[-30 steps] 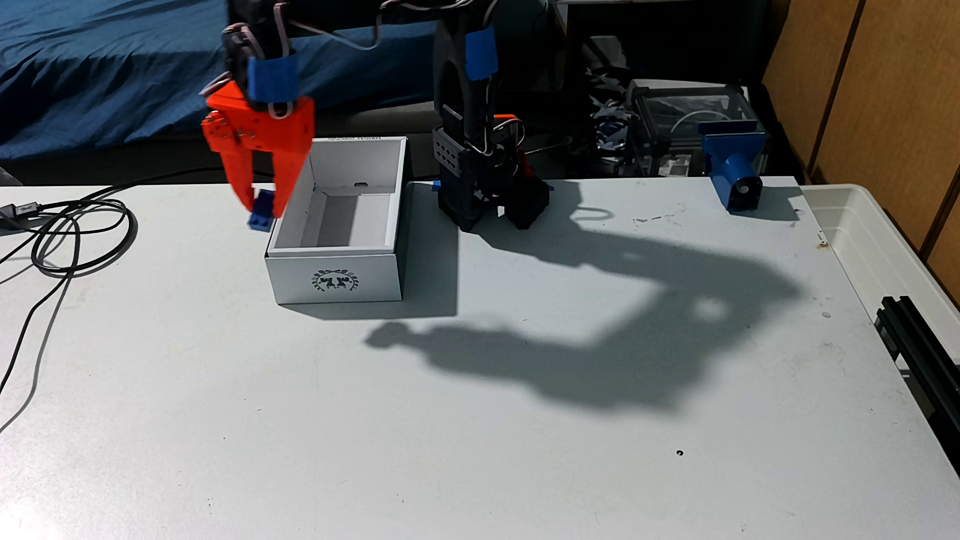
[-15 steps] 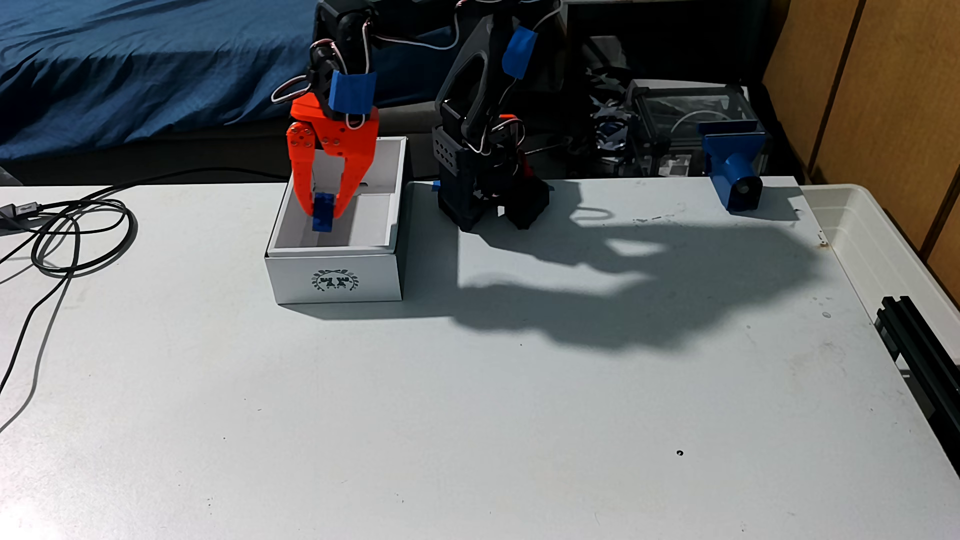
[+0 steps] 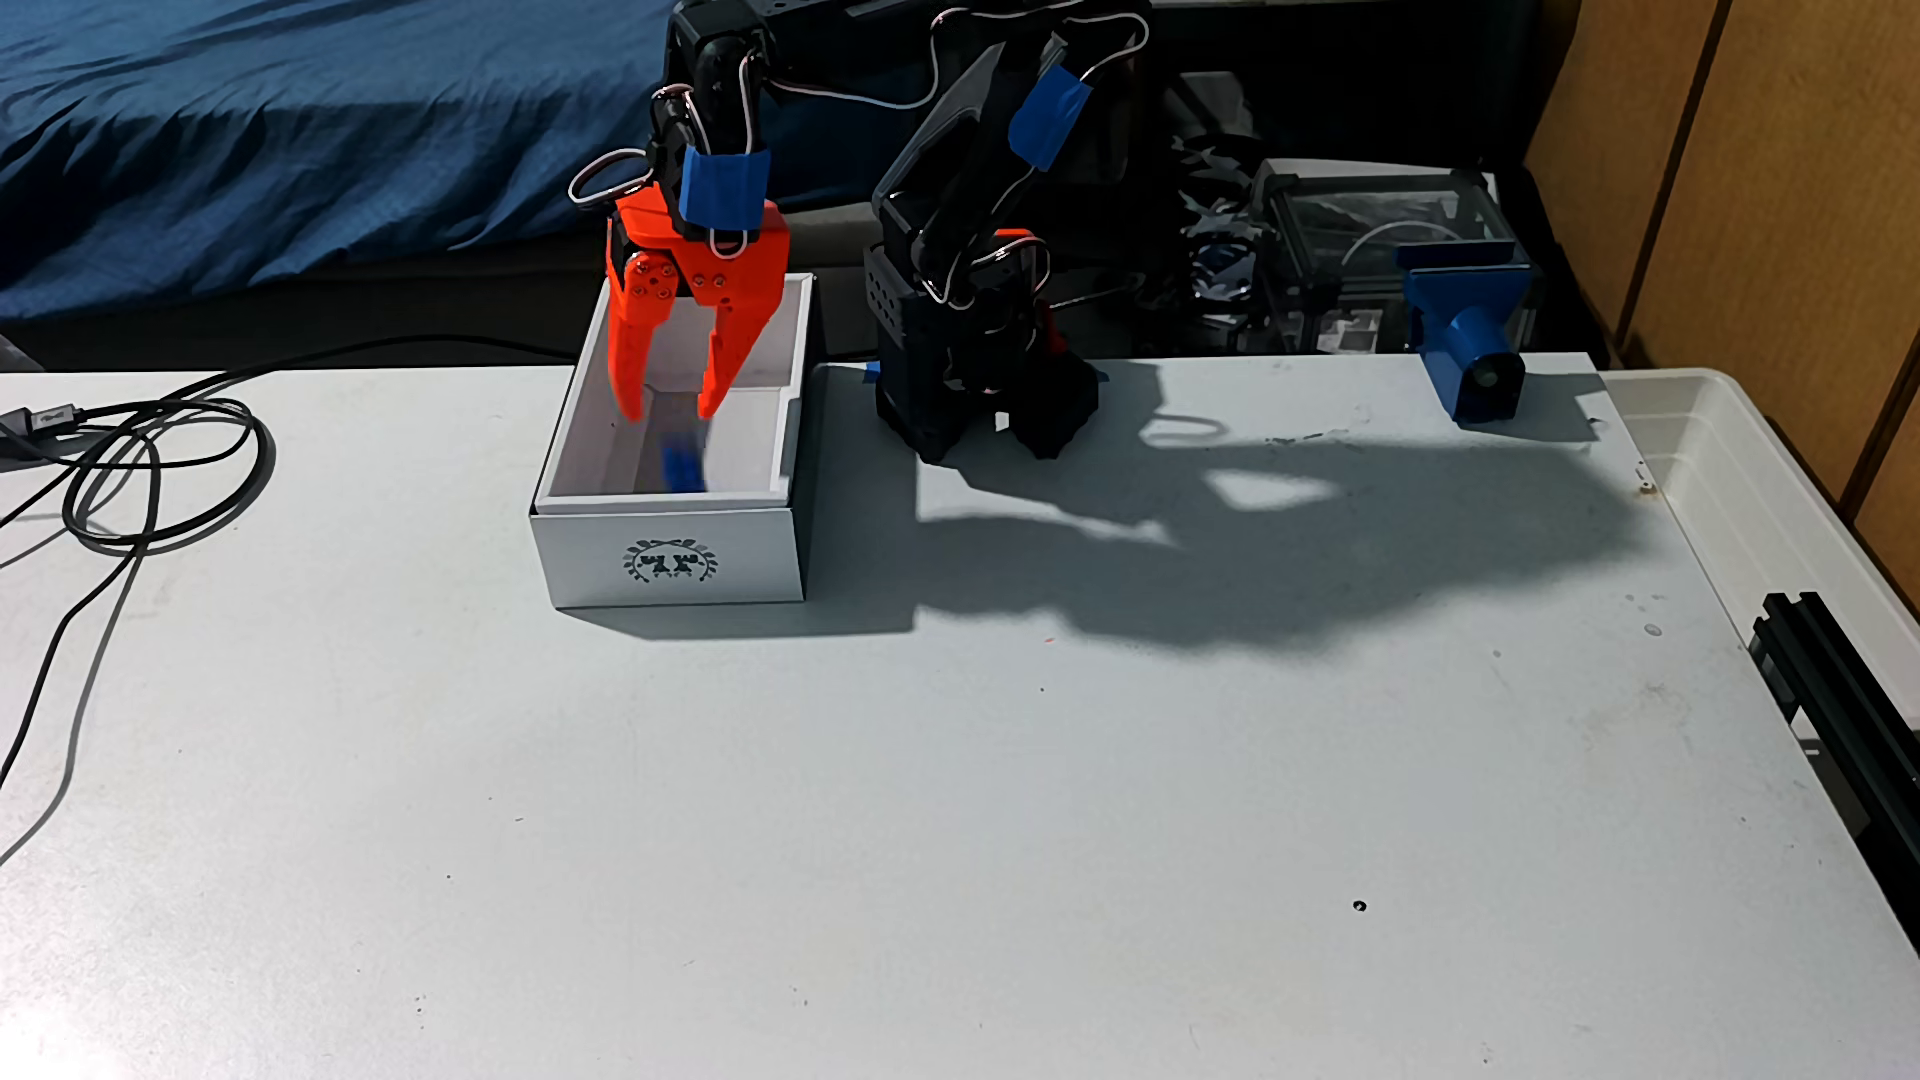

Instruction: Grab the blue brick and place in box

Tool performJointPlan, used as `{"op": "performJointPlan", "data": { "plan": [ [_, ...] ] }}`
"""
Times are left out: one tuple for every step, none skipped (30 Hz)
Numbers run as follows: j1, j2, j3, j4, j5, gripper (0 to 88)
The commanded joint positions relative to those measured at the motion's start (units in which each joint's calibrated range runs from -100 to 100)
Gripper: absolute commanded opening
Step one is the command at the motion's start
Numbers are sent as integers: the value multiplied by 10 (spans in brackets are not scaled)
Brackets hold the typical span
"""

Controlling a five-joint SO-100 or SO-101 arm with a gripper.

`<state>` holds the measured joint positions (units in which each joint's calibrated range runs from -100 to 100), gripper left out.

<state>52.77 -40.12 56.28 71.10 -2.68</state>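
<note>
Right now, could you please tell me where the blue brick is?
In the fixed view, the blue brick is a blurred shape inside the box, just below the open pincer.

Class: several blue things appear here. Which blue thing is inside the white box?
The small blue brick, blurred, below the open gripper inside the box. The larger blue mount stands at the table's far right edge.

Blue brick [image 3: 684, 460] motion-blurred, lower part behind box [image 3: 670, 556] wall

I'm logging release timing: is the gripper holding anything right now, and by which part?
Nothing. The gripper is open above the box; the blue brick, blurred, is below the fingertips.
</note>
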Motion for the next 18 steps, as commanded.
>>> {"op": "performJointPlan", "data": {
  "plan": [
    [15,-14,-6,3,4,201],
    [19,-14,-9,3,4,207],
    [20,-14,-14,3,3,216],
    [18,-14,-23,7,0,225],
    [15,-11,-38,24,-3,234],
    [11,-8,-60,47,-5,242],
    [-4,-7,-85,76,-9,247],
    [-23,-6,-112,105,-20,248],
    [-43,-6,-137,128,-37,242],
    [-66,-13,-155,142,-53,242],
    [-95,-15,-168,148,-70,241],
    [-129,-15,-179,148,-86,241],
    [-164,-16,-186,143,-102,241],
    [-199,-16,-192,140,-117,241],
    [-233,-16,-196,134,-132,241],
    [-265,-16,-196,115,-146,241],
    [-294,-16,-195,93,-158,241],
    [-321,-16,-193,70,-164,241]
  ]
}}
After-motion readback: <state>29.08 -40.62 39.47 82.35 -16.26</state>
